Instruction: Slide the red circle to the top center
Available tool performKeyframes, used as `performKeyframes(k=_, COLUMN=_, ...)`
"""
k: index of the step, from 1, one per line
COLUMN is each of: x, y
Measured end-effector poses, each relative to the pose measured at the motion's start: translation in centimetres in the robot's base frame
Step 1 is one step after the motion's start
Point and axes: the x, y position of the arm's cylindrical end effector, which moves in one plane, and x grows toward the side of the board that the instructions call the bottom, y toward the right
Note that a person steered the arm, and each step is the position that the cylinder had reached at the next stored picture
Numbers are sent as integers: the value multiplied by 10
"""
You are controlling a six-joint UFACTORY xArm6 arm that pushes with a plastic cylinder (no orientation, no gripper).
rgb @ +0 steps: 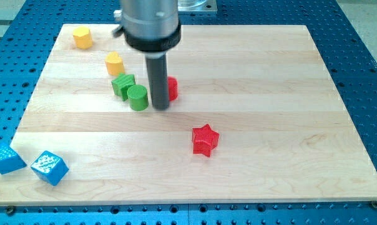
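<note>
The red circle (172, 88) sits on the wooden board above centre, mostly hidden behind my rod. My tip (160, 107) rests on the board just to the view's left and slightly below the red circle, touching or nearly touching it. A green cylinder (137, 98) stands right beside the tip on its left. A green block (122, 84) lies just up-left of the cylinder.
A yellow heart-like block (115, 64) and a yellow hexagon (82, 37) lie at the upper left. A red star (205, 139) lies below right of the tip. Two blue blocks (49, 167) (5, 159) sit at the board's bottom-left corner.
</note>
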Motion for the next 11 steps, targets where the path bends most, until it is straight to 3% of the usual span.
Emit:
performKeyframes(k=1, x=-70, y=36)
performKeyframes(k=2, x=-59, y=54)
performKeyframes(k=3, x=-82, y=83)
performKeyframes(k=4, x=-154, y=68)
performKeyframes(k=7, x=-122, y=77)
performKeyframes(k=9, x=-117, y=-57)
performKeyframes(k=10, x=-151, y=-71)
performKeyframes(k=11, x=-155, y=-138)
